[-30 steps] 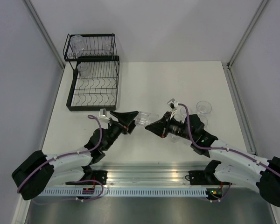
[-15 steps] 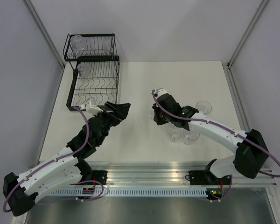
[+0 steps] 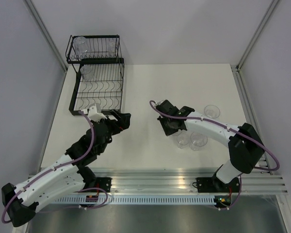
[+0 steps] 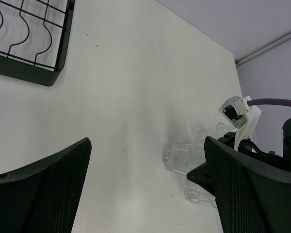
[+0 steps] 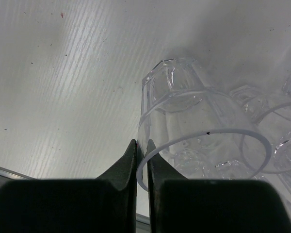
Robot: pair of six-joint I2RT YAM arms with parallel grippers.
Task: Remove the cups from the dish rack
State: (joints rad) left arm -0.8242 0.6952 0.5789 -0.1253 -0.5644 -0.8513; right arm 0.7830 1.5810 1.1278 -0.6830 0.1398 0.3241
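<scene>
One cup (image 5: 184, 116) hangs pinched at its rim by the right gripper (image 5: 141, 145), whose fingers press together on the wall, one inside the mouth and one outside; whether its base touches the desk (image 5: 63, 73) I cannot tell. It is just beside the other cups (image 5: 281, 141) grouped right of the desk's middle. The left gripper (image 3: 122, 120) is spread wide and empty, by the near right corner of the dish rack (image 3: 99, 60), well apart from that cup. Racked cups (image 3: 80, 45) sit at the rack's far left
</scene>
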